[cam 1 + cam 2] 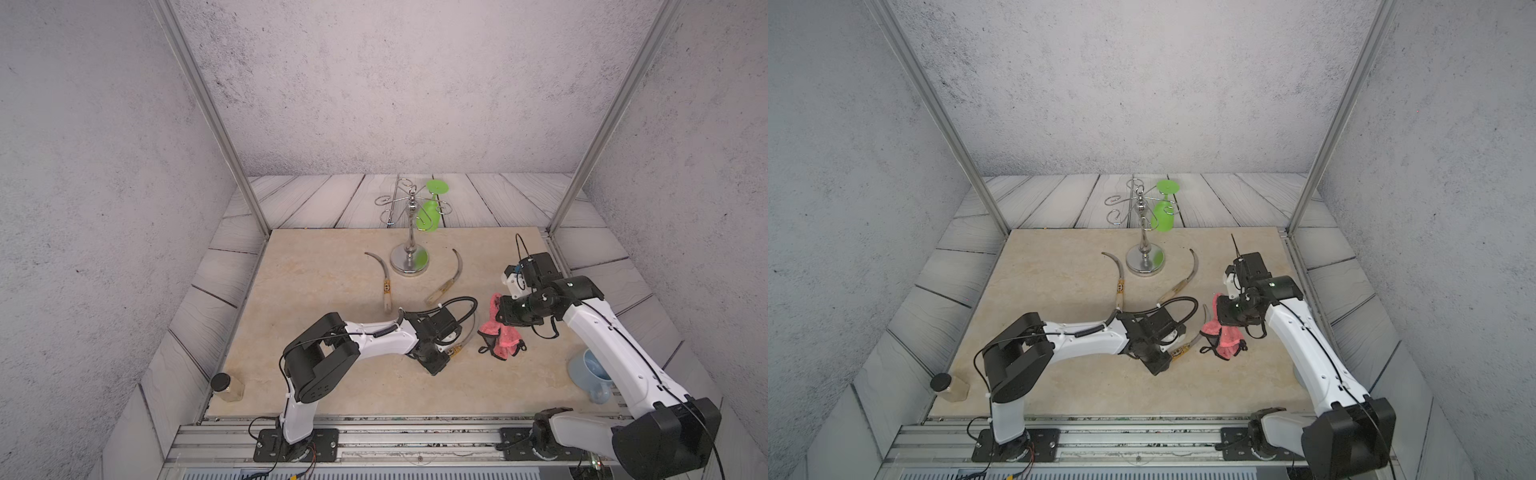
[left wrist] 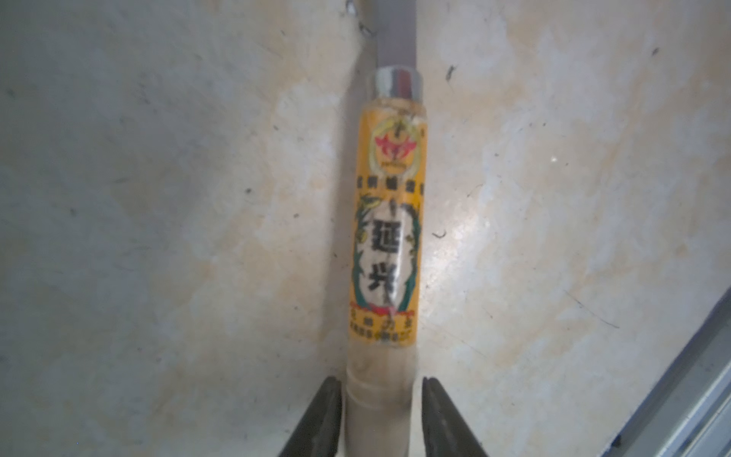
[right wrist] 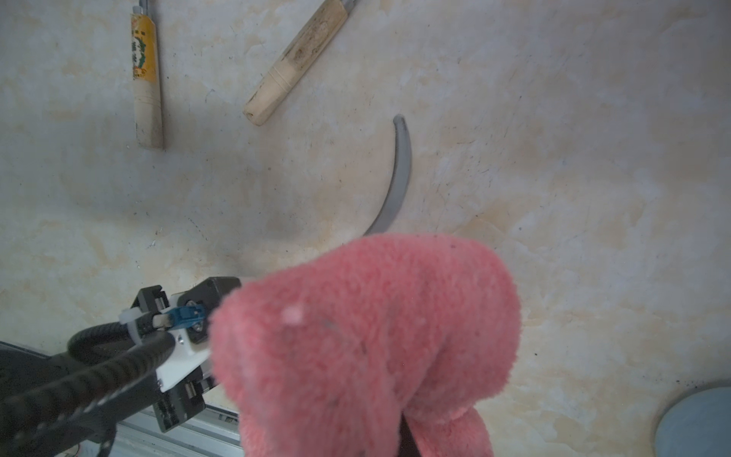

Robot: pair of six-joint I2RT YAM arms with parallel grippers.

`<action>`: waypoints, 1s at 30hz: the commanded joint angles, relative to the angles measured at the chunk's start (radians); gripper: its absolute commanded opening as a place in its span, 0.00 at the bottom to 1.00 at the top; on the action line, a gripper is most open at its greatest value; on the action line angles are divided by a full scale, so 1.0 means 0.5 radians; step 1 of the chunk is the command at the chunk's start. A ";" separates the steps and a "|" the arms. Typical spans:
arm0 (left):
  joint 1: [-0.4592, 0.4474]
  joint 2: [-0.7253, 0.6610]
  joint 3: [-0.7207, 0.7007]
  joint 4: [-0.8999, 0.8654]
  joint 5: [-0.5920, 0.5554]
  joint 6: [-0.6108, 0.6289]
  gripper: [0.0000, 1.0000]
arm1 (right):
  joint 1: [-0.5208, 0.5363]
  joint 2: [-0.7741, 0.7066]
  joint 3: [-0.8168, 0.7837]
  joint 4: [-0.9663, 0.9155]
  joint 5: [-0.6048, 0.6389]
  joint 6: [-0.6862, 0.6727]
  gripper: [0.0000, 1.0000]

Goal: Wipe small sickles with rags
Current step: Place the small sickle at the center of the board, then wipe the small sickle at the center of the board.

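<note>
Three small sickles lie on the beige table. One with a label band [image 1: 384, 284] is left of the stand, and a plain-handled one [image 1: 449, 278] is right of it. The third sickle [image 2: 385, 237] lies under my left gripper [image 2: 381, 399]. Its fingers [image 2: 439, 415] flank the pale handle end, open, with a thin gap on one side. In a top view that gripper [image 1: 446, 354] sits low over the table. My right gripper [image 1: 500, 316] is shut on the pink rag [image 1: 505, 340], whose lower end and black strap hang above the table. The rag [image 3: 368, 336] hides the right jaws. Beyond it shows the third sickle's curved blade [image 3: 399, 174].
A chrome wire-armed stand [image 1: 409, 264] with a green goblet [image 1: 430, 212] hanging on it stands at the back centre. A pale blue mug [image 1: 590, 374] sits beside the right arm. A jar with a black lid [image 1: 226, 386] stands at the front left corner.
</note>
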 commanded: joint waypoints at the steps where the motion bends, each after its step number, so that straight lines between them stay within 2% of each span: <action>1: 0.012 -0.021 0.018 -0.011 -0.016 0.027 0.39 | -0.005 -0.061 0.028 -0.055 -0.015 0.010 0.18; 9: 0.012 -0.261 -0.266 0.086 0.001 -0.029 0.40 | -0.005 -0.058 0.035 -0.077 -0.024 0.013 0.18; 14: 0.012 -0.264 -0.393 0.181 0.037 -0.079 0.41 | -0.005 -0.067 0.025 -0.059 -0.045 0.037 0.18; 23: 0.012 -0.217 -0.410 0.259 0.043 -0.103 0.40 | -0.003 -0.053 0.024 -0.073 -0.061 0.040 0.19; 27: 0.011 -0.191 -0.395 0.268 0.038 -0.094 0.36 | -0.003 -0.040 0.002 -0.067 -0.068 0.048 0.19; 30: 0.016 -0.177 -0.395 0.278 0.042 -0.092 0.30 | -0.002 -0.024 -0.018 -0.052 -0.076 0.056 0.19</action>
